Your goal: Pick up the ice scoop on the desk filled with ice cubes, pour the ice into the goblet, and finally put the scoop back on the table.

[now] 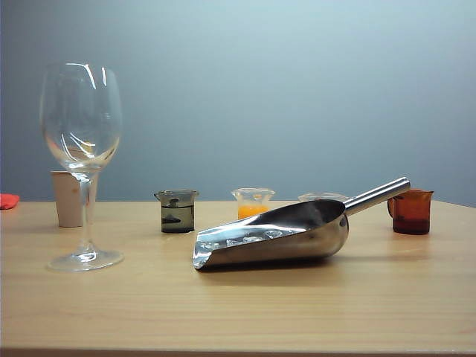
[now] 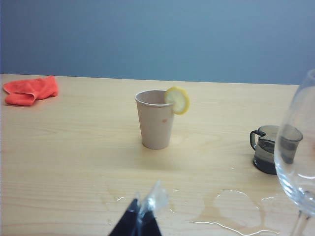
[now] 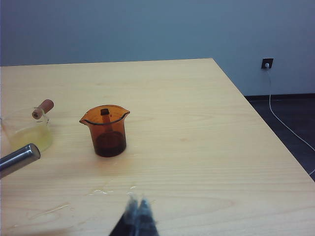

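The steel ice scoop (image 1: 297,230) lies on the desk (image 1: 297,312) at the middle, its mouth to the left and its handle rising to the right. Clear ice cubes (image 1: 242,239) sit in its trough. The tall empty goblet (image 1: 80,126) stands upright at the left. No gripper shows in the exterior view. In the left wrist view my left gripper (image 2: 140,202) is shut, with a clear scrap at its tips, and the goblet (image 2: 295,152) is close beside it. My right gripper (image 3: 138,202) is shut and empty.
Behind the goblet stands a beige cup (image 2: 155,120) with a lemon slice (image 2: 177,100). A dark beaker (image 1: 177,212), an orange one (image 1: 253,202) and an amber one (image 3: 106,130) line the back. A red cloth (image 2: 30,90) lies far left. Water pools (image 2: 236,211) wet the desk.
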`<state>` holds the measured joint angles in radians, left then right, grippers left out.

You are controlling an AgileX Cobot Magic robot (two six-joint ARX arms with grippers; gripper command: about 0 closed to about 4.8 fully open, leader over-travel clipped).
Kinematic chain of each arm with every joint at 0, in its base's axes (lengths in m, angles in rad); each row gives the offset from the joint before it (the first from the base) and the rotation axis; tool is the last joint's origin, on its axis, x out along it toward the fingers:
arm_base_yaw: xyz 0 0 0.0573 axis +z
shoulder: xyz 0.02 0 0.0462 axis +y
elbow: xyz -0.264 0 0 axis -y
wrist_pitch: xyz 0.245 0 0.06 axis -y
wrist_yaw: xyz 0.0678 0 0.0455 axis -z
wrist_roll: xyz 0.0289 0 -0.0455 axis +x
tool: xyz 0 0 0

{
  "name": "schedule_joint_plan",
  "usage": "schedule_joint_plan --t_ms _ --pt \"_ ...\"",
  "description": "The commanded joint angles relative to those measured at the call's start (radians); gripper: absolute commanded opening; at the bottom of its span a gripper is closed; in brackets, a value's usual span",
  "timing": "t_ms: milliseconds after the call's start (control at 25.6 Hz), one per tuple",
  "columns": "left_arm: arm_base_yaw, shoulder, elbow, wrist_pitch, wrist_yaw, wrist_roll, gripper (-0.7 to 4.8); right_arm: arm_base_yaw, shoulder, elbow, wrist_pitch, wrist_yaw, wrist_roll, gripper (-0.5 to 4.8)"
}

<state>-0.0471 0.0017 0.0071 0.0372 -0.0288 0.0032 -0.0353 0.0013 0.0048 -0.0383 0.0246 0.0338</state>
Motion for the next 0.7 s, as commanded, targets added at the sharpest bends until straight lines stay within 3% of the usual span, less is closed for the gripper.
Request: schedule_joint_plan --t_ms 39,195,312,702 --pt "0.0 0.0 0.002 0.008 -0.005 -0.003 -0.05 0.001 0.0 -0.002 0.02 -0.003 0.004 -0.01" --pt "0.0 0.0 0.002 0.003 -0.005 -0.004 -0.05 0.001 0.0 -0.002 0.02 -0.005 0.004 -0.01" --pt "0.0 0.0 0.043 0.003 -0.002 -0.055 -0.05 0.002 0.0 0.02 0.019 -0.005 0.075 -0.01" --pt "-0.001 0.097 0.375 -0.188 0.118 -0.098 -0.05 0.006 0.053 0.261 -0.028 -0.002 0.171 -0.02"
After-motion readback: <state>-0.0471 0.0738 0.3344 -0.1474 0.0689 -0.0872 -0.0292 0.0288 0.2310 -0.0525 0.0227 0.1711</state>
